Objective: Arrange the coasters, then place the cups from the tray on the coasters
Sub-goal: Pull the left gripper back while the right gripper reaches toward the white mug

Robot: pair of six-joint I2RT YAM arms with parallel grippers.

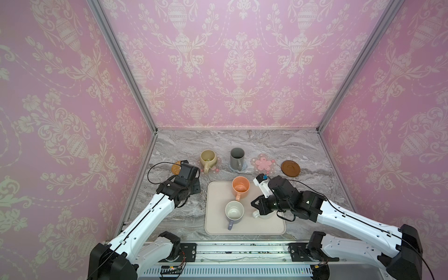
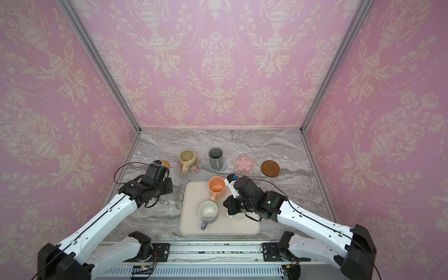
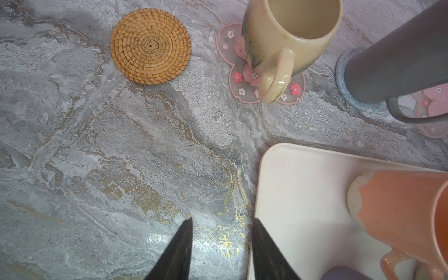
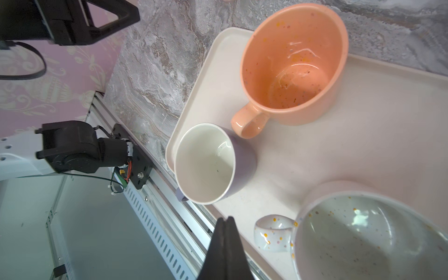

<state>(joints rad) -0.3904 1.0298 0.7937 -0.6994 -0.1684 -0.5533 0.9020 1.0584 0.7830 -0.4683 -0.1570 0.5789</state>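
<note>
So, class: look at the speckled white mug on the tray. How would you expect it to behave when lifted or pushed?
Probably stiff and breakable: the speckled white mug looks like glazed ceramic. Its glossy handle may slip in a grip. Its wide mouth suggests a push would slide it over the smooth tray rather than tip it.

Peach mug (image 4: 293, 65), lavender mug (image 4: 208, 164), speckled white mug (image 4: 368, 237) upright on cream tray (image 4: 378, 114), right hand (image 4: 225, 219) closed, empty
</note>
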